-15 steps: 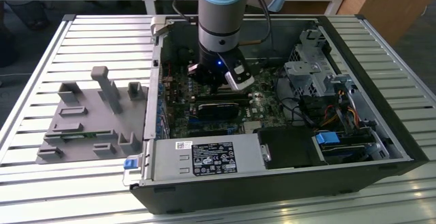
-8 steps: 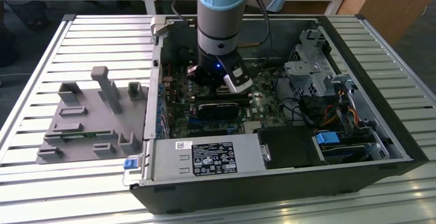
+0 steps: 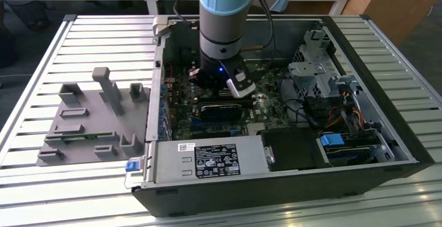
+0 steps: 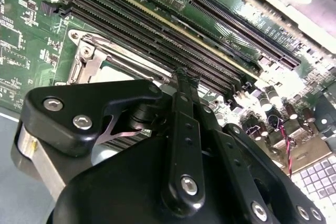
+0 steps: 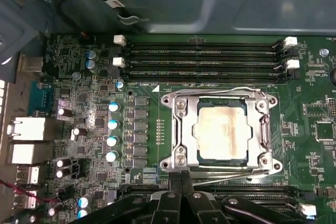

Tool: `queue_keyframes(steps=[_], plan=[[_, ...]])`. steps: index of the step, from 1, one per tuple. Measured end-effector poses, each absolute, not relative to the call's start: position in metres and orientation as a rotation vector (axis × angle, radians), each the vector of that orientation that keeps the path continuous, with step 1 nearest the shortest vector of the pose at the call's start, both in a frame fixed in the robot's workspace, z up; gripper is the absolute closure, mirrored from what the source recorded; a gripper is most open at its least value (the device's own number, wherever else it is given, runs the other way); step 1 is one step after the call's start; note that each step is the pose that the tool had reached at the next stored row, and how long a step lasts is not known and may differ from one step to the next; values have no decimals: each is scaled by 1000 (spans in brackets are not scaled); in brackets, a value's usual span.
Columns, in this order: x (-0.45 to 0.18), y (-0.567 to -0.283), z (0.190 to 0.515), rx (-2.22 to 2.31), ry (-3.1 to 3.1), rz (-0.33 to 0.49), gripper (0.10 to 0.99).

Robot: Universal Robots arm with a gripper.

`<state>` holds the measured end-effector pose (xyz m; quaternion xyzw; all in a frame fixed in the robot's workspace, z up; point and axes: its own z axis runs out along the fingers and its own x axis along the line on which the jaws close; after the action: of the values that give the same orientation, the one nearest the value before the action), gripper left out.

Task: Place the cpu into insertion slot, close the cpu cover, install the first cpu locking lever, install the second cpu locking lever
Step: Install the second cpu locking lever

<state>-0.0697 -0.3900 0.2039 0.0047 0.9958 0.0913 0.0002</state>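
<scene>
The cpu (image 5: 221,132) lies flat in its socket on the green motherboard, its silver-grey top showing through the square opening. The cpu cover (image 5: 180,125), a silver frame, lies down flat around it. One wire locking lever (image 5: 220,88) runs along the socket edge beside the memory slots. The other lever (image 5: 239,177) runs slightly slanted along the opposite edge, its end close to my fingertips. My gripper (image 5: 181,176) is shut, the black fingers together at that socket edge. In the second wrist view the gripper (image 4: 185,74) stands just beside the socket corner (image 4: 86,59).
The arm (image 3: 221,30) reaches down into the open computer case (image 3: 386,108). Memory slots (image 5: 202,56) lie beside the socket, capacitors (image 5: 113,124) on another side. A power supply (image 3: 207,162) and drive bays (image 3: 311,77) crowd the case. A grey fixture (image 3: 90,118) sits at the exterior view's left.
</scene>
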Motion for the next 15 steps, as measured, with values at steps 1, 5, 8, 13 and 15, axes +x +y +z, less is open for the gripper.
queue_keyframes(steps=[1,5,8,13,15], plan=[[-70,-391,204,15,3128,291,980],[-72,-391,202,15,3126,306,980],[-73,-391,200,15,3125,317,980],[-73,-391,198,15,3124,329,980],[-73,-391,197,15,3123,336,980]])
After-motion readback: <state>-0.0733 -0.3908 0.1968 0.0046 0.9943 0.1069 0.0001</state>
